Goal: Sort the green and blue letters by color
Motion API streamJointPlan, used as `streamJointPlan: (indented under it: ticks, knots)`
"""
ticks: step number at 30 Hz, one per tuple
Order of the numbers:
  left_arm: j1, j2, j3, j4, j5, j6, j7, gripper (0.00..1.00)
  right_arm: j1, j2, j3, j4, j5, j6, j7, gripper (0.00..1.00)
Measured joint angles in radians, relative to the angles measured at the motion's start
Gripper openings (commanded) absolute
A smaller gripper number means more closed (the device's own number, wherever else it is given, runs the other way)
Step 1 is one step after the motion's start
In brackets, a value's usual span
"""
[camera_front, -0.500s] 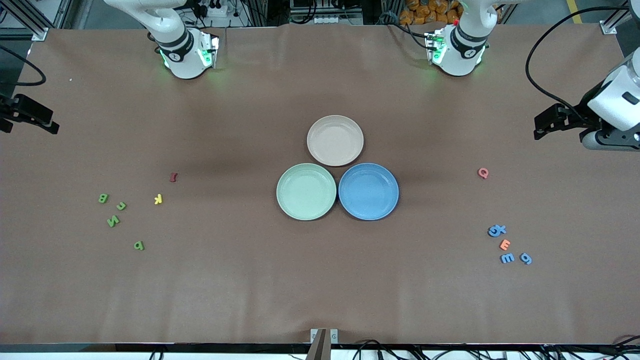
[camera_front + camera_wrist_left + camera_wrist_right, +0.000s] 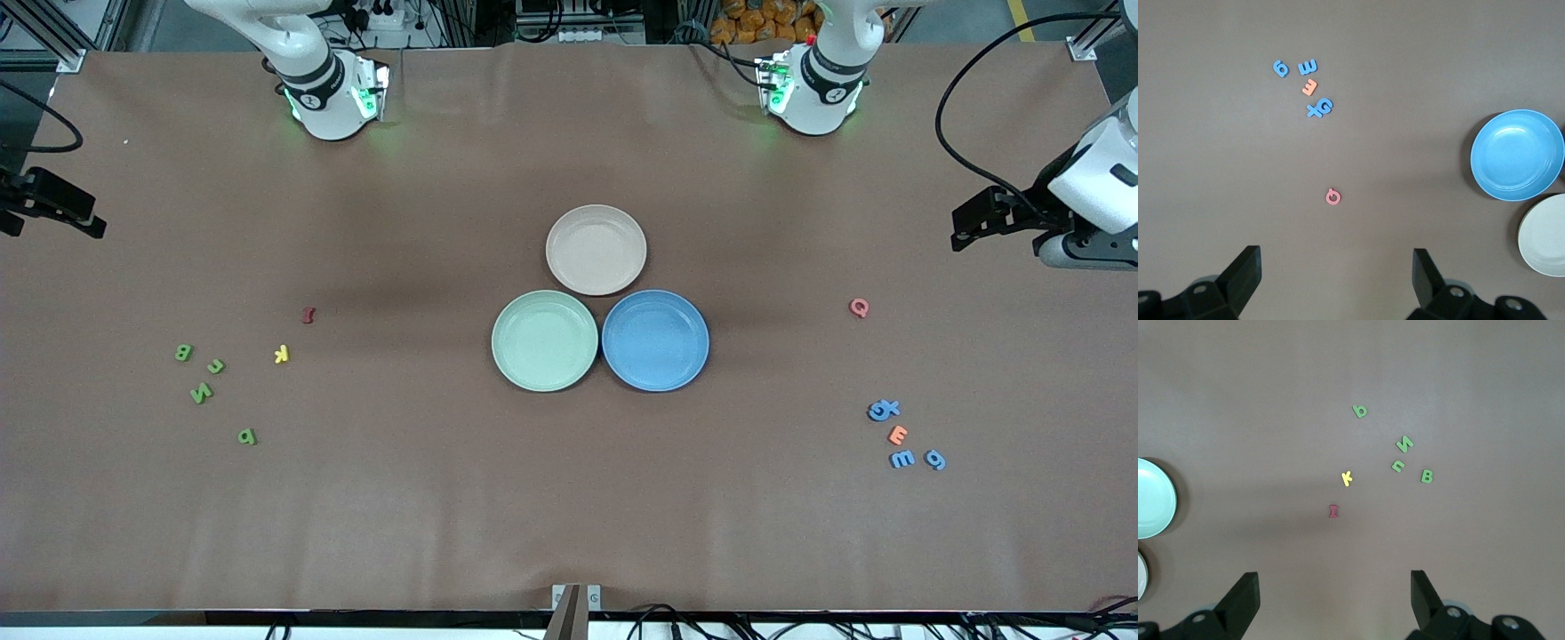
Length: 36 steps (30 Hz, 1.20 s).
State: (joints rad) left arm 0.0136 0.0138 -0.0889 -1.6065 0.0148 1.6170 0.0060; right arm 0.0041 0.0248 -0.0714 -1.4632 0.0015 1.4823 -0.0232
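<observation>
Front view: green letters [image 2: 210,384] scattered at right arm's end of table, blue letters [image 2: 902,436] clustered at left arm's end, all flat on cloth. Left gripper [image 2: 1335,280] held high, fingers spread wide, blue letters well apart from them. Right gripper [image 2: 1333,600] likewise spread, seemingly empty, green letters well clear.

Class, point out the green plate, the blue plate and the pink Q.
green plate [image 2: 544,340], front view, middle of its bare inside.
blue plate [image 2: 655,340], front view, middle of its bare inside.
pink Q [image 2: 1333,197], left wrist view, on its ring.
</observation>
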Motion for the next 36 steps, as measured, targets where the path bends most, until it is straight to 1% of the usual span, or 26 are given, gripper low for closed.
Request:
streamJointPlan:
  ticks: [6, 11, 18, 28, 36]
  knots:
    - [0.004, 0.025, 0.003, 0.0, 0.0, 0.017, 0.0, 1.0, 0.0, 0.005, 0.0, 0.0, 0.0, 0.0, 0.0, 1.0]
    - [0.034, 0.055, 0.004, -0.002, 0.0, 0.037, 0.0, 1.0, 0.0, 0.011, 0.0, -0.001, 0.0, 0.0, 0.0, 1.0]
    - [0.055, 0.13, 0.006, -0.032, 0.001, 0.122, 0.0, 1.0, 0.0, 0.03, 0.0, -0.007, 0.0, 0.035, 0.0, 1.0]
    - [0.063, 0.227, 0.006, -0.086, 0.007, 0.266, 0.0, 1.0, 0.011, 0.123, 0.0, -0.025, 0.0, 0.144, 0.002, 1.0]
    - [0.061, 0.35, 0.002, -0.097, 0.06, 0.395, 0.0, 1.0, -0.004, 0.207, -0.005, -0.026, 0.0, 0.267, 0.006, 1.0]
